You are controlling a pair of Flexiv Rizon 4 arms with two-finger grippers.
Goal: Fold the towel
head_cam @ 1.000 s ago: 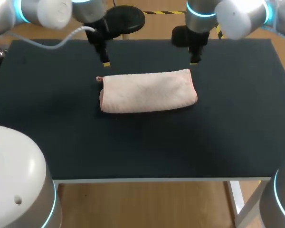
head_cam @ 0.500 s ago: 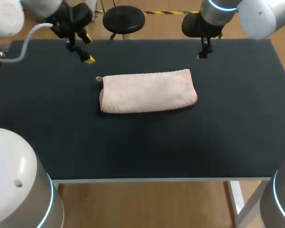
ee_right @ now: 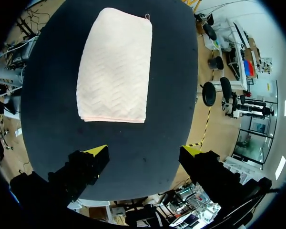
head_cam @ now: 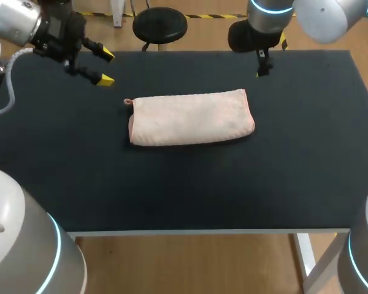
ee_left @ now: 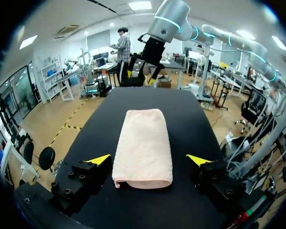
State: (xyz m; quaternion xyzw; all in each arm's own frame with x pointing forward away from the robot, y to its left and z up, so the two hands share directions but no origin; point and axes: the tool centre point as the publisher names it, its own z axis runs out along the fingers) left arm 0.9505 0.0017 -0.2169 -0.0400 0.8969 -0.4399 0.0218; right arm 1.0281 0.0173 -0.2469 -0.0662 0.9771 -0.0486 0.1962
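Pink woven towel [head_cam: 191, 117] folded oblong, flat on black table [head_cam: 184, 184]

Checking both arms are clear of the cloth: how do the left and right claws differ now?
The yellow-tipped left claw is tilted, looking along the folded pink terry towel; the yellow-tipped right claw points down at the black table. The left claw is off the towel's looped end, the right claw beyond its other end. Both are open, holding nothing.
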